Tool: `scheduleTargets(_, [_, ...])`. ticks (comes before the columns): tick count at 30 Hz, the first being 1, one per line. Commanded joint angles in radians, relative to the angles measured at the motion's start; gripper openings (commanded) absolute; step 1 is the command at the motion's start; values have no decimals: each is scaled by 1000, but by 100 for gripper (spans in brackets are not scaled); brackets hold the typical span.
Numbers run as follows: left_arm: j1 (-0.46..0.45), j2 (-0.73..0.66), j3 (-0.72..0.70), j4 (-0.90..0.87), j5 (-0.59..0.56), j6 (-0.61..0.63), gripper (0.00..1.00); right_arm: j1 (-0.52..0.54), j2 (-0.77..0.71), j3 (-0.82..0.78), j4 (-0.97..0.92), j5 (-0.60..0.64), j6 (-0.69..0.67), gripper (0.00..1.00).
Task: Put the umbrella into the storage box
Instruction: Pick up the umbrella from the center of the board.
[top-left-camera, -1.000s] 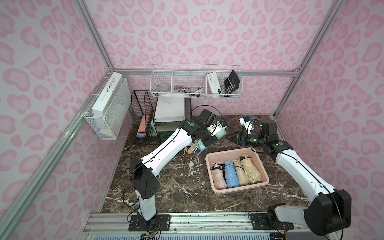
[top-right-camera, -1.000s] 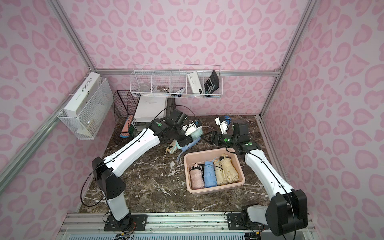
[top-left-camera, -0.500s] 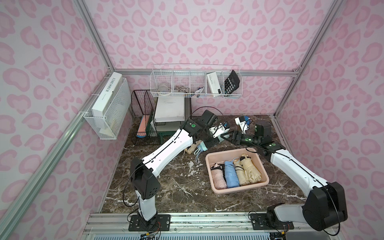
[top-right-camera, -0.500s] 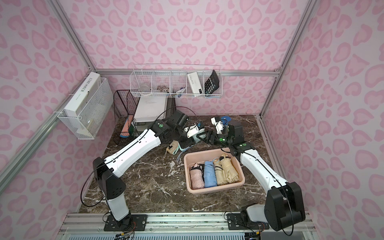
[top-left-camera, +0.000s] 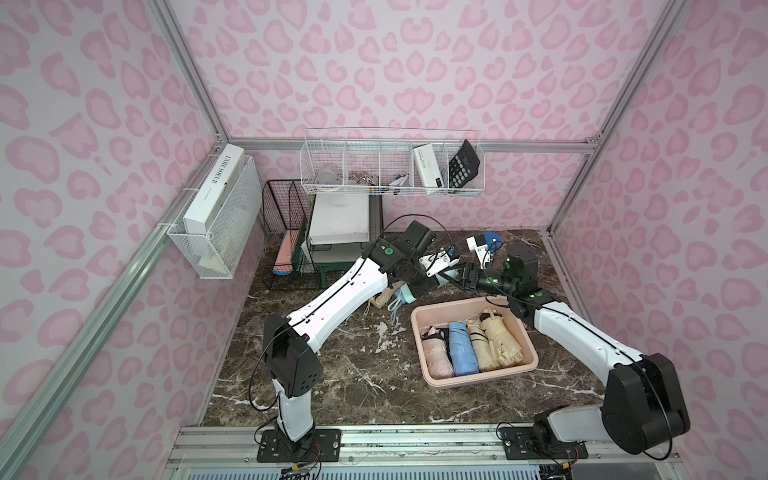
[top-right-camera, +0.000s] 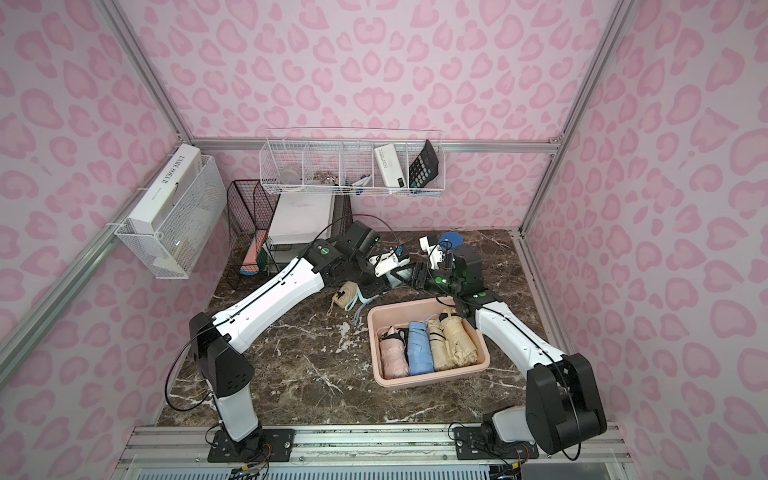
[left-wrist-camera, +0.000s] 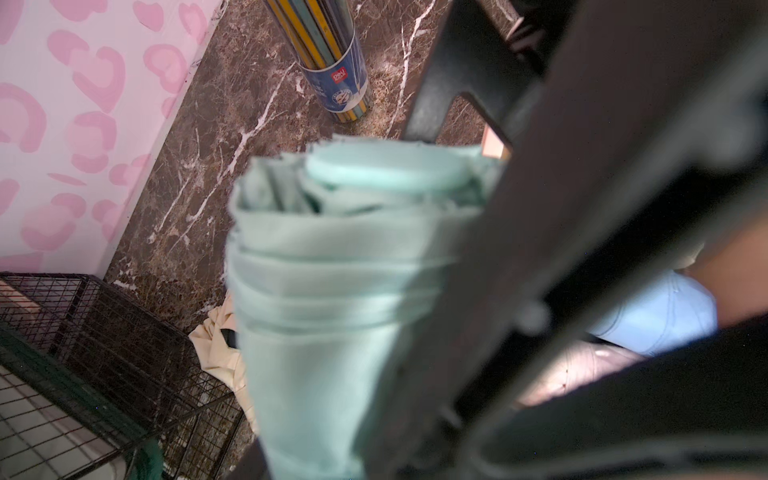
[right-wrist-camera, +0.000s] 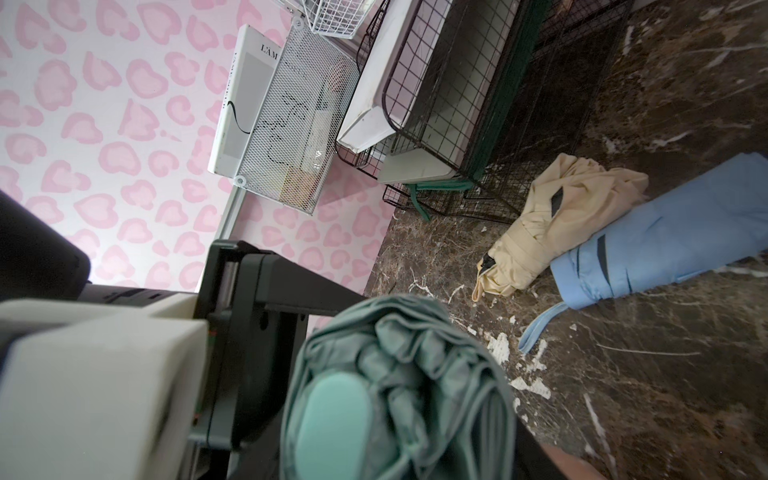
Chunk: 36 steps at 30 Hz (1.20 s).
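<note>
A folded teal umbrella (left-wrist-camera: 332, 291) hangs above the marble table between the two arms, its end cap towards the right wrist camera (right-wrist-camera: 395, 395). My left gripper (top-left-camera: 428, 282) is shut on it. My right gripper (top-left-camera: 461, 276) faces the left one, and its dark fingers lie against both sides of the same umbrella (top-right-camera: 366, 297). The pale pink storage box (top-left-camera: 482, 377) stands just in front of both grippers in both top views (top-right-camera: 432, 377). It holds several folded umbrellas side by side.
A beige umbrella (right-wrist-camera: 552, 224) and a blue umbrella (right-wrist-camera: 665, 232) lie on the table below the left gripper, next to the black wire rack (top-left-camera: 286, 232). A pencil tube (left-wrist-camera: 332, 75) stands at the back. White wire baskets (top-left-camera: 390, 170) hang on the walls.
My right arm has swung left to meet the left gripper, and its jaws have narrowed around the teal umbrella. The left arm has held the umbrella nearly still.
</note>
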Motion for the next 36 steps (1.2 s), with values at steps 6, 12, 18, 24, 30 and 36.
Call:
scheduleTargets(6, [-3, 7, 27, 20, 47, -4, 30, 10, 14, -41, 193, 42, 136, 42])
scheduleTargets(12, [-4, 9, 41, 23, 50, -18, 32, 24, 14, -69, 260, 74, 176, 28])
scheduleTargets(18, [-4, -7, 40, 33, 39, -28, 45, 25, 0, -98, 328, 91, 217, 15])
scheduleTargets(24, [-4, -67, 6, 109, -26, -61, 83, 27, -16, -114, 373, 121, 243, 10])
scheduleTargets(30, [-3, -216, -44, 264, -84, -184, 99, 27, -40, -134, 399, 200, 264, 7])
scheduleTargets(36, [-3, -393, -243, 501, -258, -617, 97, 38, -102, -168, 455, 341, 253, 3])
